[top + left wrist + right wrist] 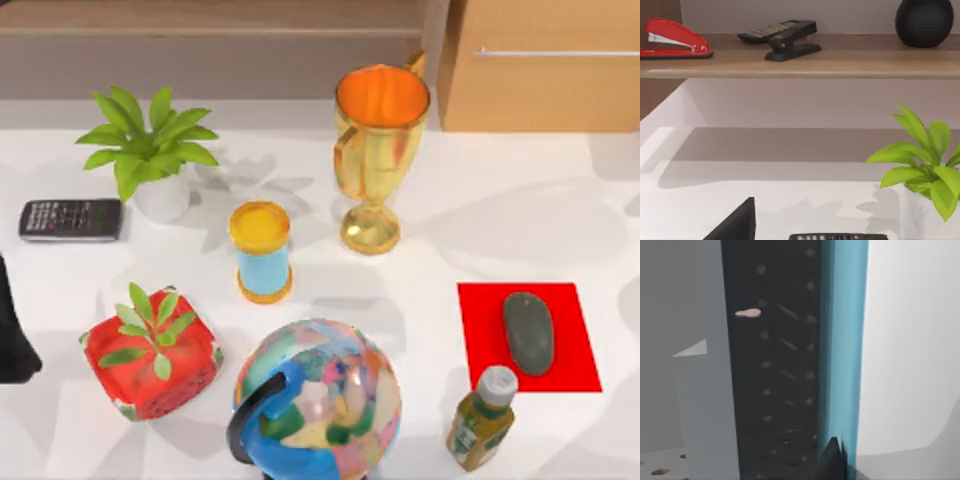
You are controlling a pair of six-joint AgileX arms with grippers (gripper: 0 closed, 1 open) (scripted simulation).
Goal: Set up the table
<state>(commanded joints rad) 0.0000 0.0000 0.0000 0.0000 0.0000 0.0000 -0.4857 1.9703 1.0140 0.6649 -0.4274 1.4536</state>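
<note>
Table [520, 210] stretched widest left to right, its white top lying flat; left gripper [15, 340] sat over its left edge, finger state impossible to tell.

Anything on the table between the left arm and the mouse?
Yes. Between the left arm at the table's left edge and the mouse on the red mat stand the red planter and the globe.

Open table [520, 210] lies right of the trophy [378, 150]; left and front are crowded by plants, globe [320, 400].
</note>
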